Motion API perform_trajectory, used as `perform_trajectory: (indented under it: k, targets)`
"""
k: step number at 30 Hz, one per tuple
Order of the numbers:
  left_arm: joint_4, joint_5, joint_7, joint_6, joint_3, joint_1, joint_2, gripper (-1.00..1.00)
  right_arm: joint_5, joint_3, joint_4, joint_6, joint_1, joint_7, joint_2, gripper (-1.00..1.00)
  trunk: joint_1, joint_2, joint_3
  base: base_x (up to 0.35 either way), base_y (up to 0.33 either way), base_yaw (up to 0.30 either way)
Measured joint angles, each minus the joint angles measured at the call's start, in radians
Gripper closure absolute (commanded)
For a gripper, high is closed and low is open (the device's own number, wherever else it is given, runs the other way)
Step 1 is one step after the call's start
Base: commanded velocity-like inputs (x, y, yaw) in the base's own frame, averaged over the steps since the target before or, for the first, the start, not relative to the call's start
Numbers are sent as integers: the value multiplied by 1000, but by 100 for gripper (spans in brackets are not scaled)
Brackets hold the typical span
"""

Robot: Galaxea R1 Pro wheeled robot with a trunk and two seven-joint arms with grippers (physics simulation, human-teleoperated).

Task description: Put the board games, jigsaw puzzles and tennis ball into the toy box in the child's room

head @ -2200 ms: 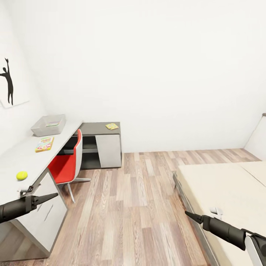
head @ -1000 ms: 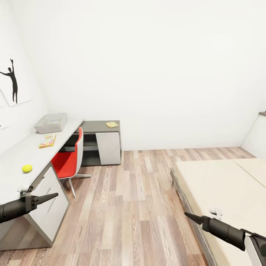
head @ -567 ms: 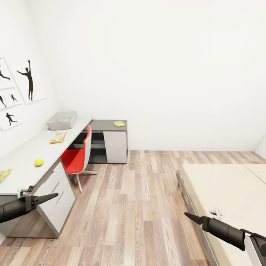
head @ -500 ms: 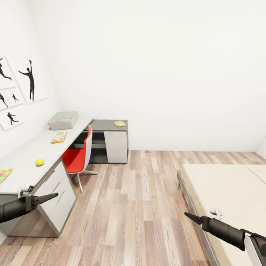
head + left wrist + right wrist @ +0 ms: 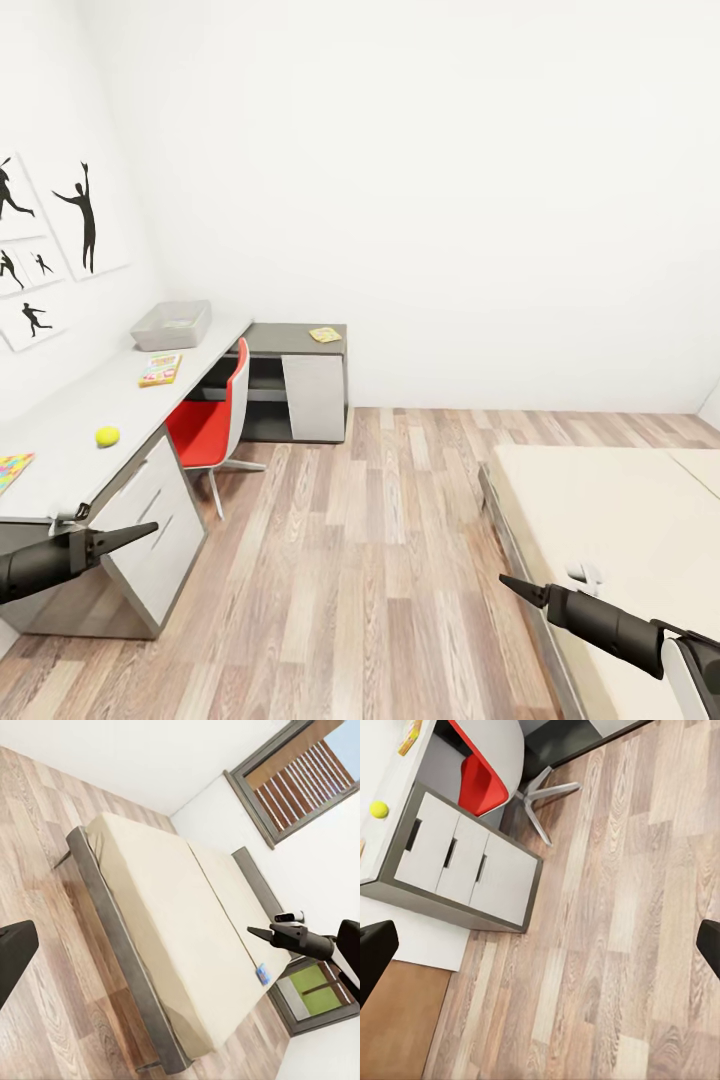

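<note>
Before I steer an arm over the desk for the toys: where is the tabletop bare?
Bare between the tennis ball and the board game, and on the dark side desk beside the yellow item. The toy box fills the far corner.

Bright even render, sharp focus, soft shadows, no glare.
</note>
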Motion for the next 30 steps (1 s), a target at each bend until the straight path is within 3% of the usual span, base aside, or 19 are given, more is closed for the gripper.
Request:
perform_trajectory:
  k: [14,30]
  targets:
    - [0,-1,0,0,0,0,0,-100,0,0,1,0,0,0,0,-100,0,0,0,-88,-3,-4]
    - [0,-1,0,0,0,0,0,-100,0,0,1,3,0,0,0,-100,0,0,12,-9,0,-116]
